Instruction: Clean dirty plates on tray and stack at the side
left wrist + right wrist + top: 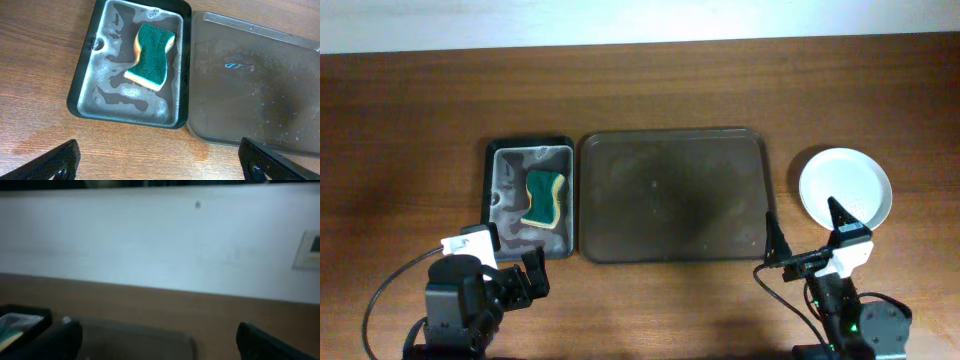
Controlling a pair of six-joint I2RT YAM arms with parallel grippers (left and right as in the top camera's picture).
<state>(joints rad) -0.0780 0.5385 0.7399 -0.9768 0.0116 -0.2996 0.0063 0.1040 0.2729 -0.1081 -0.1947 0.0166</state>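
Table [410, 120]: brown wood grain. It lies under both of your grippers and carries everything else.
Tray [670, 195]: dark brown with rounded corners, and its floor is bare and streaked with damp smears. It sits ahead of your left gripper and to its right, and ahead of your right gripper and to its left. In the left wrist view its near corner is just beyond your right-hand finger.
Black tray [496, 200]: the smaller one, glossy with soapy water. It is straight ahead of your left gripper, just beside the tray's left rim.
Plates [855, 180]: plain white and round, resting on the table off the tray's right end. They are just ahead of your right gripper, and the tip of its outer finger overlaps their near edge in the overhead view. You cannot tell from these views how many are stacked.
Left gripper [159, 147]: spread wide and holding nothing, well up over bare table, just short of the black tray's near rim.
Right gripper [801, 208]: spread wide and holding nothing, near the tray's near right corner.
Sponge [152, 55]: green on top with a yellow underside. It lies in the black tray, ahead of your left gripper and well beyond its fingertips.
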